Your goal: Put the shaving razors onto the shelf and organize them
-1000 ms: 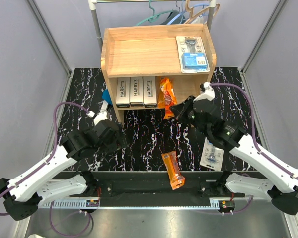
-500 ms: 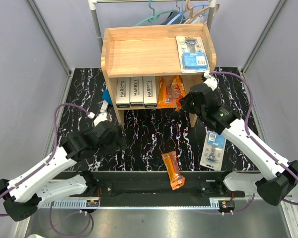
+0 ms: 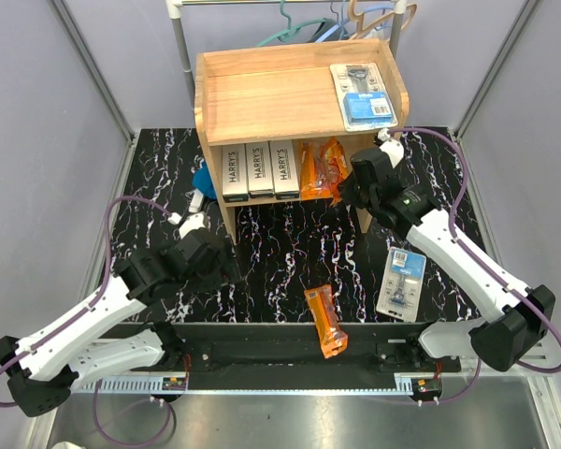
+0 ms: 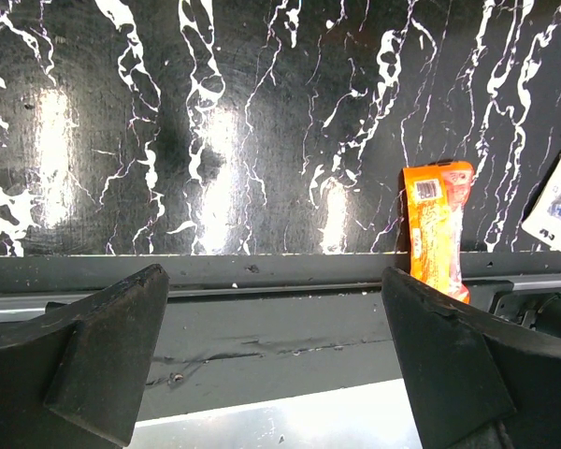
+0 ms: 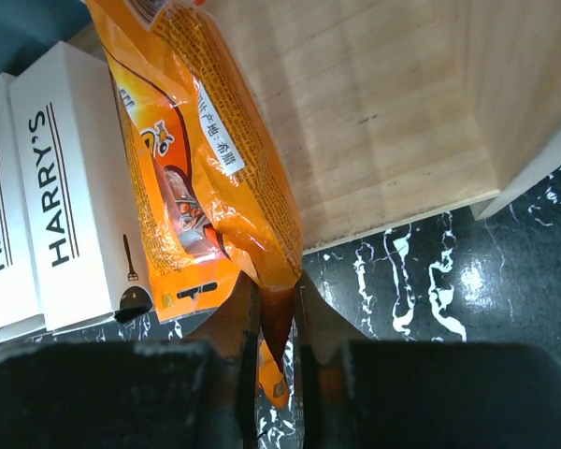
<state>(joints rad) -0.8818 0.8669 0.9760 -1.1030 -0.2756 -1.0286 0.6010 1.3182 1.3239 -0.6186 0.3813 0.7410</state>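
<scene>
On the lower tier of the shelf [image 3: 262, 94], at the far edge of the tabletop [image 3: 280, 253], the right gripper [image 5: 278, 295] had pushed a second orange packet [image 5: 206, 159] in beside the first orange packet [image 3: 310, 173]. A second before, that packet had hung in the claw out in front of the shelf, with only one orange packet on the tier. Now it lay on the wood against its neighbour, to the right of the three HARRY'S boxes [image 3: 259, 170]. The claw stood narrow, pinching the packet's near end just off the tier's front edge — it had not let go. To get there the arm had stretched out toward the shelf's front right corner.

The left gripper [image 4: 273, 318] had not moved; it hovered wide and empty over the near left part of the tabletop.

With one blister pack [image 3: 363, 95] on the right of the top tier, the shelf would probably hold six packages once this one was released. Two were left on the tabletop — the third orange packet [image 3: 324, 321] at the middle of the near edge, and the loose blister pack [image 3: 401, 283] toward the near right corner. The likely next move was to part the jaws and back out without dragging the packet off the tier.
</scene>
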